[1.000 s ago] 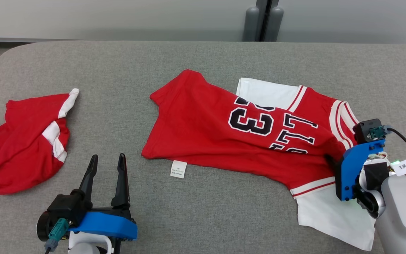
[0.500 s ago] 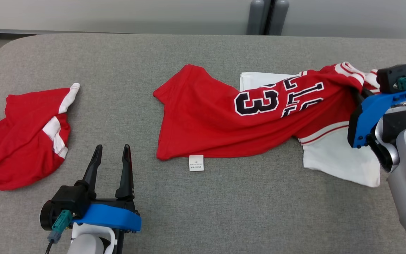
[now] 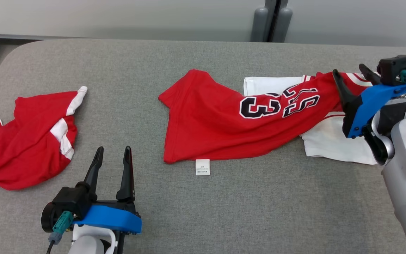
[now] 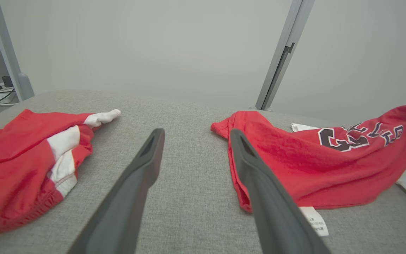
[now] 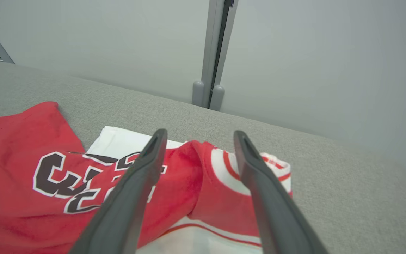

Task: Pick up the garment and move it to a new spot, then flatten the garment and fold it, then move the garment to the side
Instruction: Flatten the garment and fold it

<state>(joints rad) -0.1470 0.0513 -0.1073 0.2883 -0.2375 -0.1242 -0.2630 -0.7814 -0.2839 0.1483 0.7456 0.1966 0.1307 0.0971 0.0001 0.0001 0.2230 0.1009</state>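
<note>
Counter (image 3: 224, 211): grey fabric-covered surface with two pieces of clothing on it.

Jersey (image 3: 220, 127): red, with black numbers outlined in white. It runs from the middle of the counter toward the far right corner. Its right end is bunched up and lies over its own white sleeves (image 3: 330, 146). A small white label (image 3: 202, 167) sticks out from its near hem.

Right end effector (image 3: 348, 69): near the far right corner, over the jersey's striped collar end, fingers spread wide and holding nothing. Whether a finger brushes the cloth cannot be told.

Left end effector (image 3: 114, 149): by the near edge, left of the middle, fingers wide apart and empty, well apart from the jersey.

Other red garment (image 3: 23, 148): crumpled at the left edge, untouched.

What has just changed: a second ago the right end effector sat low at the jersey's shoulder. Half a second ago it was clamped on that shoulder, lifting it toward the far edge. Now it has let go. The jersey has been dragged rightward, and its numbers are squeezed into folds.

What this means: the carry to a new spot looks finished or paused for a fresh grip. The jersey lies wrinkled and partly on its own white sleeves, so flattening and folding are not yet begun.
</note>
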